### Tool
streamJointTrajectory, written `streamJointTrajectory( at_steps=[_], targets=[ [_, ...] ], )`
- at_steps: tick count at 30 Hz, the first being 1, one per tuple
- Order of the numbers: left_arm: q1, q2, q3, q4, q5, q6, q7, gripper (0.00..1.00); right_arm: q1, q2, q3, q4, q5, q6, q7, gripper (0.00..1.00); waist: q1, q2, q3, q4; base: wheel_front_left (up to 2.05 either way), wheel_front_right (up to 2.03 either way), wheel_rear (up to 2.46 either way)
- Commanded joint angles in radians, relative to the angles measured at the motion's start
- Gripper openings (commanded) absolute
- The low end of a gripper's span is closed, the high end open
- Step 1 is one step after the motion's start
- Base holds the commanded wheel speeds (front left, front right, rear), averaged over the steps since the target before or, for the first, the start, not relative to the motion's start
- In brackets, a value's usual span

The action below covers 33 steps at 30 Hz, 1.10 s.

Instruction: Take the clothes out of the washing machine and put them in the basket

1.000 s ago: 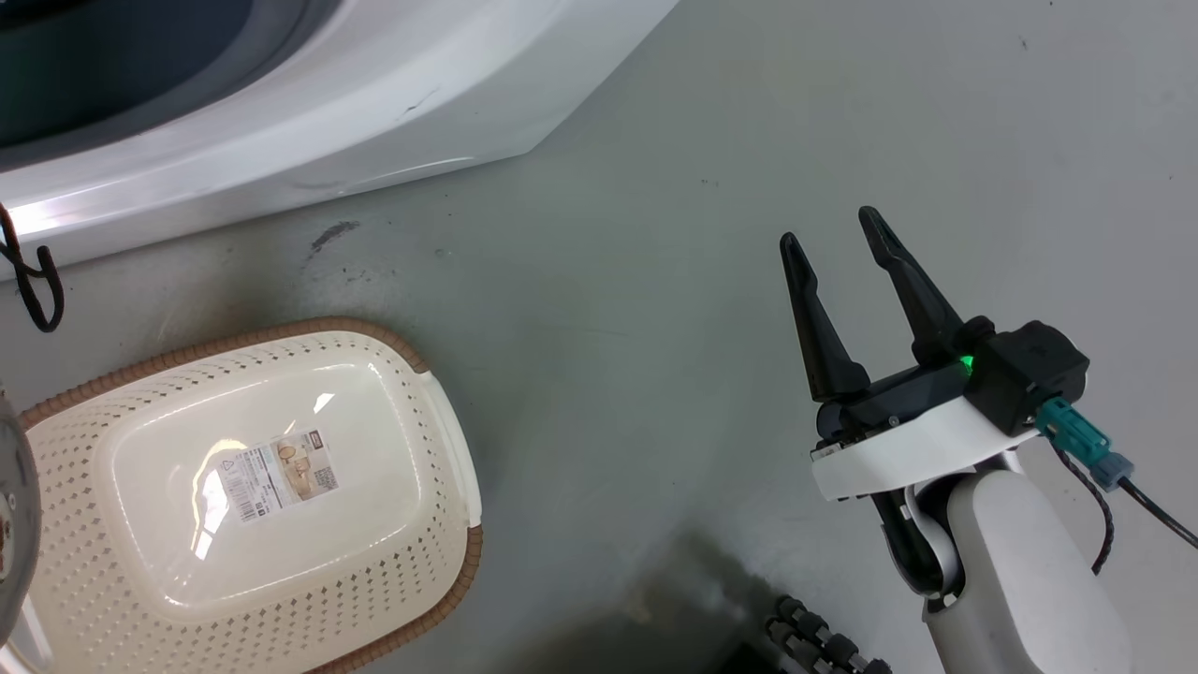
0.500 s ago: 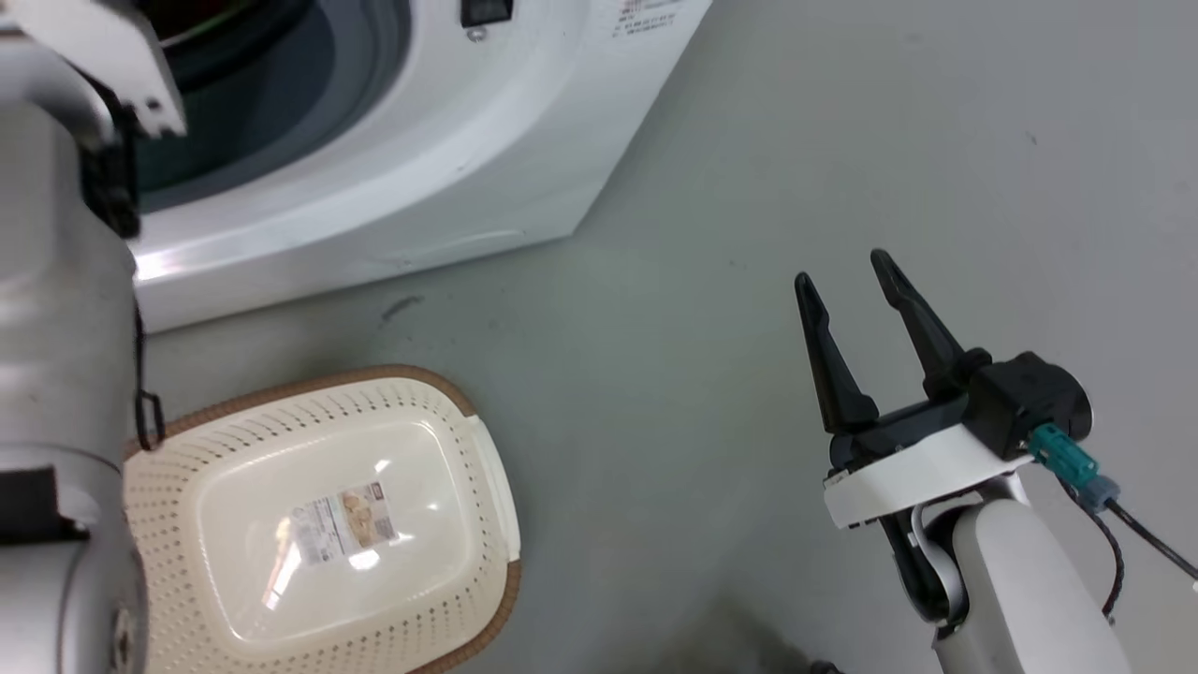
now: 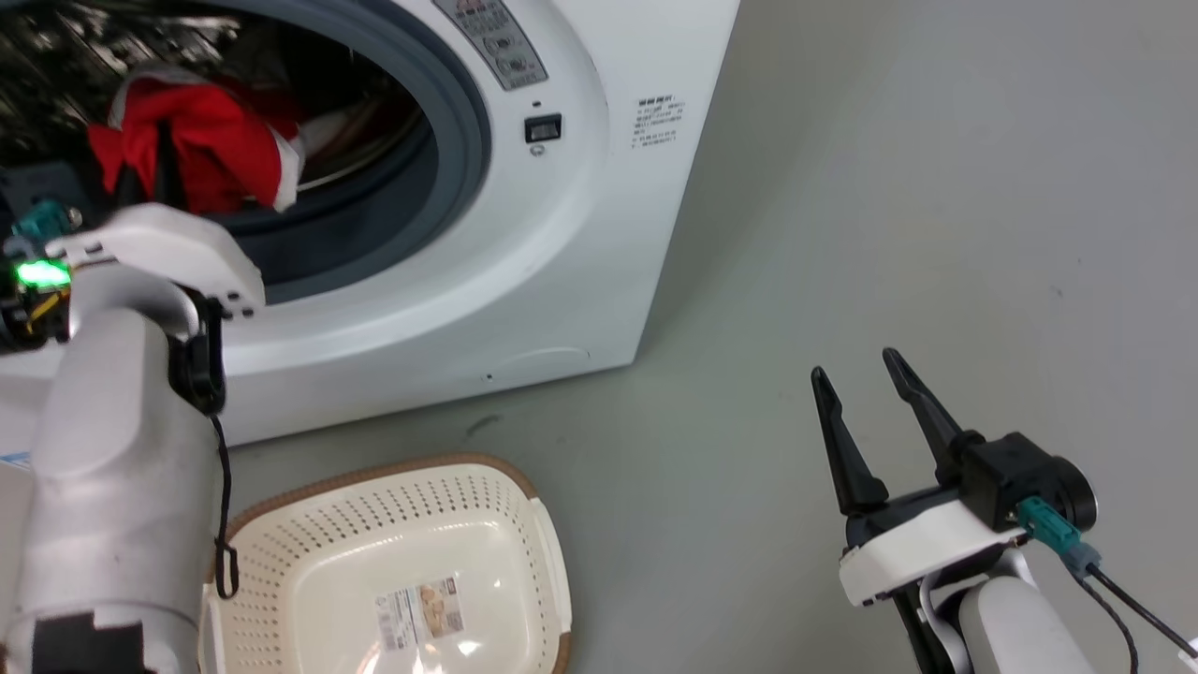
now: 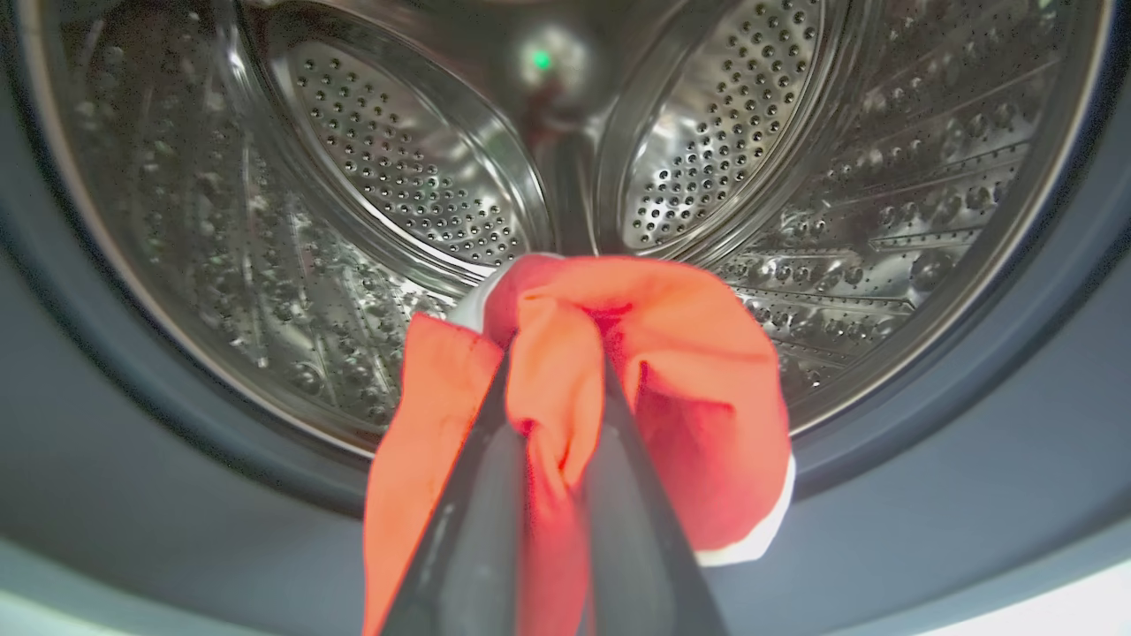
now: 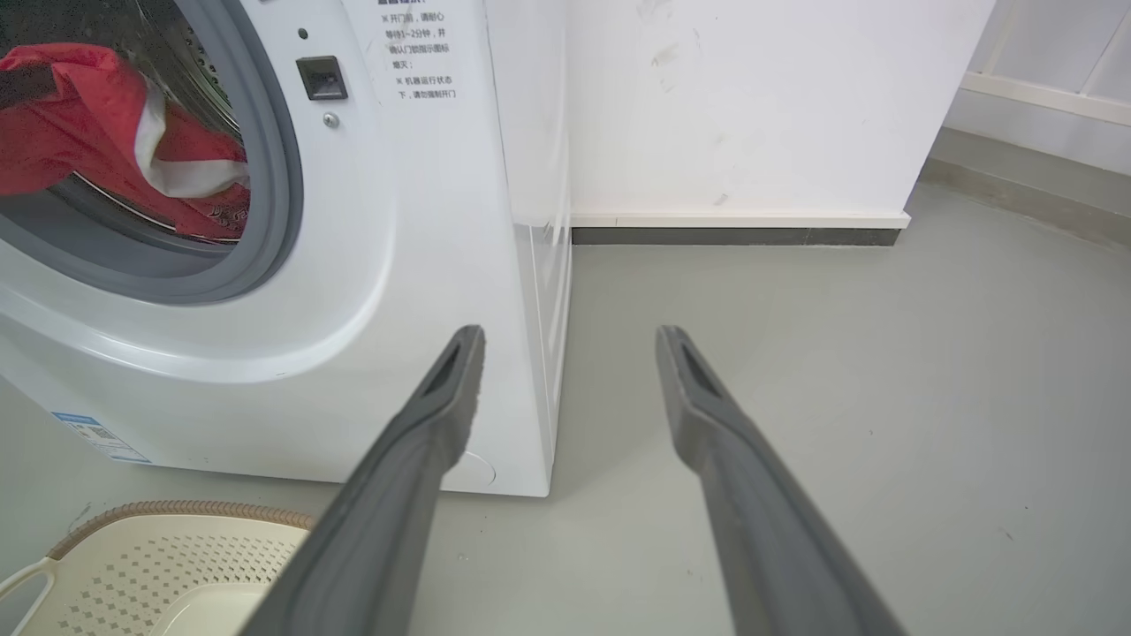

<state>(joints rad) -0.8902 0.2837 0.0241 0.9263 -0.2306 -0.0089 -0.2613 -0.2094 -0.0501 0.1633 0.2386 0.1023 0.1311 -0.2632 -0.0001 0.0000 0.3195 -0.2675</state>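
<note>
Currently my left pincer (image 4: 557, 367) is clamped on the soft bright red garment with white trim (image 4: 698, 389). A bunched fold is caught between the two dark fingers, and the rest hangs down either side of them. The hold sits at the mouth of the large white front-loading washing machine (image 3: 562, 234), inside its grey rubber porthole rim (image 3: 468, 131) and in front of the shiny perforated steel drum (image 4: 398, 159). The garment is not yet clear of the opening. The cream-white perforated plastic basket with the brown woven-look rim (image 3: 374, 471) stands on the grey floor (image 3: 842, 187) just before the machine, below the porthole and towards me, with no garment in it. Judgement: the move ahead runs back out of the opening, then down, and my left arm is the nearer one to the basket. My right pincer (image 3: 854, 367) hangs spread and unloaded over the floor, well apart to the right.
</note>
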Motion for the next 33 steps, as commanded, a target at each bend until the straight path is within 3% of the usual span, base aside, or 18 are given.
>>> streamJointTrajectory(
  at_steps=[1,11,13,14,24,28,33],
  targets=[
    [0.057,-0.007,0.005,-0.044,0.004,-0.009,-0.005,0.0,0.028,0.0,-0.006,0.005,-0.005,-0.001,-0.002,1.0,0.0001,0.0,-0.075,0.029,0.0,0.0,0.0],
    [0.334,-0.066,0.039,-0.378,0.033,-0.017,-0.004,0.0,0.105,0.0,-0.026,0.017,-0.016,-0.001,-0.002,1.0,0.0001,0.0,-0.2,0.067,0.0,0.0,0.0],
    [0.394,-0.085,0.045,-0.466,0.039,-0.01,-0.004,0.0,0.118,0.0,-0.032,0.016,-0.02,-0.001,-0.002,1.0,0.0001,0.0,-0.217,0.077,0.0,0.0,0.0],
    [0.49,-0.117,0.035,-0.607,0.055,-0.001,-0.004,0.0,0.138,0.0,-0.041,0.01,-0.024,-0.001,0.0,1.0,0.0001,0.0,-0.242,0.095,0.0,0.0,0.0],
    [0.794,-0.179,-0.009,-1.007,0.076,0.046,0.037,0.0,0.177,0.0,-0.043,-0.028,-0.037,-0.001,0.031,1.0,0.0001,0.0,-0.276,0.158,0.0,0.0,0.0],
    [0.874,-0.193,-0.028,-1.061,0.066,0.066,0.069,0.0,0.182,0.0,-0.046,-0.041,-0.041,-0.001,0.038,1.0,0.0001,0.0,-0.271,0.179,0.0,0.0,0.0],
    [0.974,-0.218,-0.062,-0.993,0.013,0.086,0.078,0.0,0.171,0.0,-0.041,-0.058,-0.043,-0.001,0.043,1.0,0.0001,0.0,-0.24,0.2,0.0,0.0,0.0]
  ],
)
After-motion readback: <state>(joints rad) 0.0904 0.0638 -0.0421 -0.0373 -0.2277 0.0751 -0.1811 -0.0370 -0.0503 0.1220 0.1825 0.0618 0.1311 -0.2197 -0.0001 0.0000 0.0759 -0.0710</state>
